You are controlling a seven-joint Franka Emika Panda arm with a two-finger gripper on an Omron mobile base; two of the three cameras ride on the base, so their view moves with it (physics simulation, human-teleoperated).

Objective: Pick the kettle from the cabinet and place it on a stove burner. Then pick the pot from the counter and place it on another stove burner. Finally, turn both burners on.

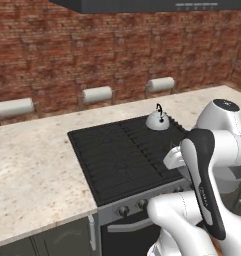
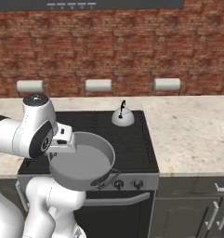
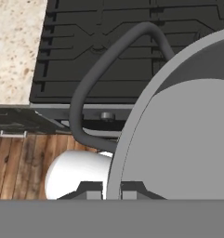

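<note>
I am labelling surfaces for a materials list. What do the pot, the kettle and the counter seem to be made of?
The pot: likely brushed metal, plain matte grey, with a dark loop handle. The kettle: probably polished steel, a silvery-white dome, with black handle and knob. The counter: looks like stone, beige with fine speckles. All rendered, so these are guesses.

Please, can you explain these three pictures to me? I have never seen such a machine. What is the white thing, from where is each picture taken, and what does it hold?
The white thing is a robot arm in a simulated kitchen. Two pictures come from cameras behind the arm, left and right; the third from a camera on its hand. Its gripper is shut on the rim of a grey pot, held above the front of the black stove. A small kettle already stands on a back burner. Beige counter lies on both sides, with paper towel rolls at the brick wall.
</note>
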